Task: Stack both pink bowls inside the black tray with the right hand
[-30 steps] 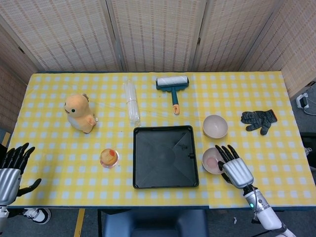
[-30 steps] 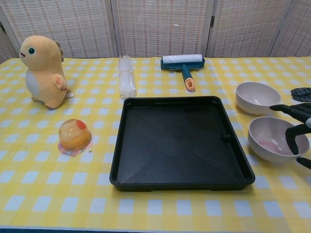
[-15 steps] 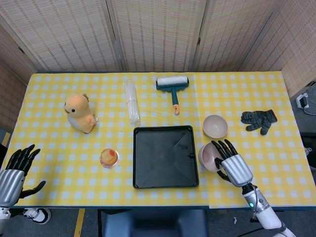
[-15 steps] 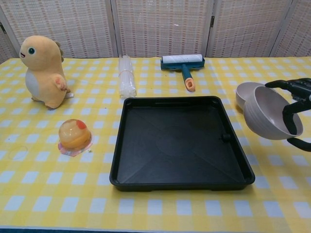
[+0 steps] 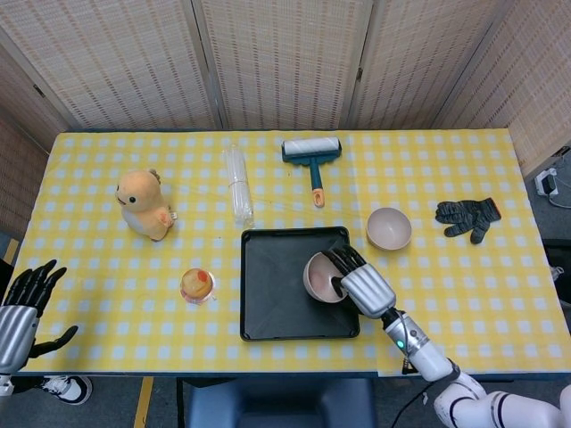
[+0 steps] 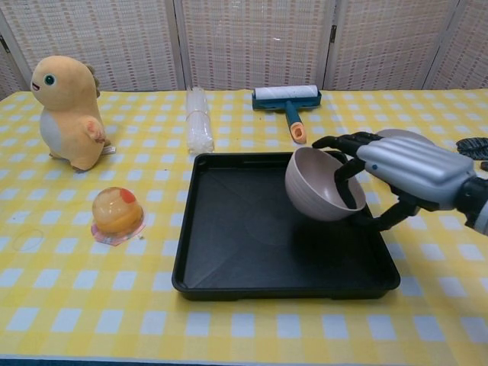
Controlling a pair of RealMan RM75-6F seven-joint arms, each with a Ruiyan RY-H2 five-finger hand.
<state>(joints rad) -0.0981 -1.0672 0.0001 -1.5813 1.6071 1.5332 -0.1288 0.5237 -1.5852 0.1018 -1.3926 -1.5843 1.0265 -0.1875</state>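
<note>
1. The task looks roughly a quarter done, by my reading: the right hand (image 6: 389, 171) carries one pink bowl (image 6: 320, 184) above the black tray (image 5: 277, 294), but nothing rests in the tray yet
2. The fingers (image 6: 347, 145) hook over the bowl's rim while the thumb braces beneath its outer wall; the bowl tilts, its opening facing the hand, and hangs over the tray's 3 o'clock half, clear of the floor in the chest view
3. The second pink bowl (image 5: 389, 228) sits upright on the yellow checked cloth at about 2 o'clock from the tray, just outside its corner; it has yet to be fetched and nested in the first
4. The left hand (image 5: 22, 299) hovers off the table's near-left edge, fingers spread apart, holding nothing
5. Left to do: lower and release the held bowl, then collect the other
6. Against the frame half a second earlier, the held bowl has travelled from beside the tray's right rim, near the other bowl, to over the tray's interior, the arm swinging inward with it; a second ago it was down on the cloth under the hand
</note>
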